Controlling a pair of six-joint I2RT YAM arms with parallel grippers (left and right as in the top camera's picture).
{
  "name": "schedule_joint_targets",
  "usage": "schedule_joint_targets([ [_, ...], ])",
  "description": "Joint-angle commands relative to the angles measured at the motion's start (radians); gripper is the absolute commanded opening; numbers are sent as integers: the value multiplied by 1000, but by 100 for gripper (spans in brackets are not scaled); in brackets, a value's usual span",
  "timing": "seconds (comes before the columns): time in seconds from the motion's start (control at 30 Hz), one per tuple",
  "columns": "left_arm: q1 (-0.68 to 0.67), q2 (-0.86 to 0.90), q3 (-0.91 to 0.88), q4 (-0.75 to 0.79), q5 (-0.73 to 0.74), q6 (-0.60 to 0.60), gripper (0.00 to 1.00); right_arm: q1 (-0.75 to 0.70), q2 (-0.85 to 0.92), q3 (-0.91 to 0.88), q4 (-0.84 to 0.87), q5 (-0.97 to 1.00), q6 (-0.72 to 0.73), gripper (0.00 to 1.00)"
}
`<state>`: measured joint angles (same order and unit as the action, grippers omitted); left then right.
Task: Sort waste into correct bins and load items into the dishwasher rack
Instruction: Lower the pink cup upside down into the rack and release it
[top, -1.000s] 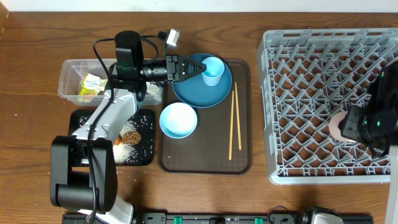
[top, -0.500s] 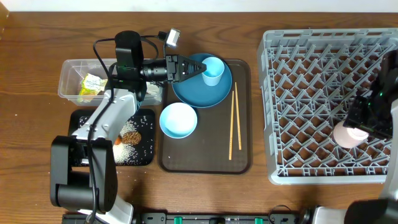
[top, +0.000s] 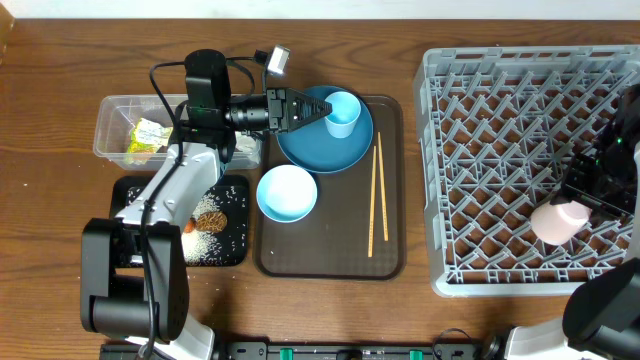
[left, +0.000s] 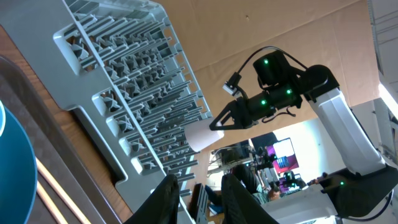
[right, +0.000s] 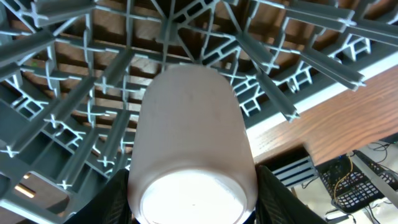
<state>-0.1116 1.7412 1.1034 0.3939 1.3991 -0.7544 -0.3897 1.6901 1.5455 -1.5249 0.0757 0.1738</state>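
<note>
My right gripper (top: 566, 212) is shut on the small pink cup (top: 557, 221), which lies tilted over the front right part of the grey dishwasher rack (top: 500, 130). In the right wrist view the cup (right: 193, 137) fills the gap between my fingers, its flat base toward the camera. My left gripper (top: 318, 110) hovers over the blue plate (top: 325, 152), its tips just beside the light-blue cup (top: 343, 112). Its jaws stand a narrow gap apart with nothing between them (left: 200, 186). The pale bowl (top: 287, 193) and the chopsticks (top: 376, 195) lie on the brown serving tray (top: 330, 258).
The clear tub (top: 110, 125) at the left holds the yellow-green wrapper (top: 147, 136). In front of it the black tray (top: 124, 190) carries rice (top: 215, 242), a brown biscuit piece (top: 208, 219) and a bit of carrot (top: 189, 226).
My right gripper has shifted slightly right and toward the rack's front edge with the pink cup, which now shows more fully. The left arm has not moved.
</note>
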Motion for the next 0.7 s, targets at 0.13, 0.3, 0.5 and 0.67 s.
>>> schedule_joint_targets([
  [0.13,4,-2,2,4,-1,21,25,-18,31,10,14,-2,-14,2],
  [0.3,4,-2,2,4,-1,21,25,-18,31,10,20,14,-14,2],
  [0.5,4,-2,2,4,-1,21,25,-39,31,10,25,14,-13,2],
  [0.67,4,-2,2,4,-1,21,25,-57,31,10,28,13,-10,1],
])
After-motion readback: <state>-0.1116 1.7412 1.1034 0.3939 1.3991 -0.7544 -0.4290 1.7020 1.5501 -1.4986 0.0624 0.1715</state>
